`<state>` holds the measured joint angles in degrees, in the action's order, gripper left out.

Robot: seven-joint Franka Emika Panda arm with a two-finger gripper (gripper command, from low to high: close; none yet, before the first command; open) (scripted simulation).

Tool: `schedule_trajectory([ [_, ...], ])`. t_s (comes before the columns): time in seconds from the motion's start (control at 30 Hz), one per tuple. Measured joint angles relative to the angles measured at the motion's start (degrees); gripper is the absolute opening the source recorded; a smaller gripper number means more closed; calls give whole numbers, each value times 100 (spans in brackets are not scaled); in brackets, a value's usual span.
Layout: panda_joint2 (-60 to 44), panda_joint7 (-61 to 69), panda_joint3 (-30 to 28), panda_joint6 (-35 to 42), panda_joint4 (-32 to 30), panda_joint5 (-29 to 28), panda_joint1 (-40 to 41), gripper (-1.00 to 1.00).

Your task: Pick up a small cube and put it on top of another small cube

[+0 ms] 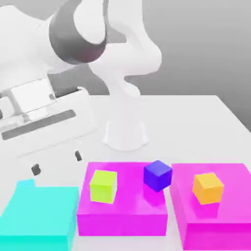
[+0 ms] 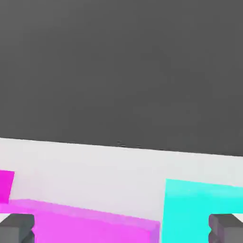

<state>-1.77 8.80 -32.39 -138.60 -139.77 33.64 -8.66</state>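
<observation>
A small cyan cube (image 1: 25, 184) seems to poke up at the far left corner of the big flat cyan block (image 1: 37, 215); the shared colour blurs its edges. A lime-green cube (image 1: 103, 186) sits on the middle magenta block (image 1: 122, 215). At that block's far right corner sits a blue cube (image 1: 158, 175). An orange cube (image 1: 208, 188) rests on the right magenta block (image 1: 215, 220). My gripper (image 1: 56, 163) hangs open high above the cyan and middle magenta blocks, nothing between its dark fingertips (image 1: 77, 156). In the hand view the gripper (image 2: 121, 228) stands wide apart over the magenta block (image 2: 85, 223) and cyan block (image 2: 204, 209).
The white arm base (image 1: 125, 132) stands on the white table (image 1: 196, 127) behind the blocks. The arm's large links fill the exterior view's upper left. Bare table lies behind the right magenta block.
</observation>
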Motion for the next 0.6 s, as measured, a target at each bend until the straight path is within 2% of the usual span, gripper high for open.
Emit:
schedule_trajectory([
  [0.23,-942,1091,-210,-610,-345,155,496,0],
  [0.4,-1221,1457,-636,-1291,-661,-344,696,0],
  [0.53,-1257,1649,-917,-1812,-918,-889,554,0],
  [0.6,-1251,1956,-807,-1960,-959,-822,644,0],
])
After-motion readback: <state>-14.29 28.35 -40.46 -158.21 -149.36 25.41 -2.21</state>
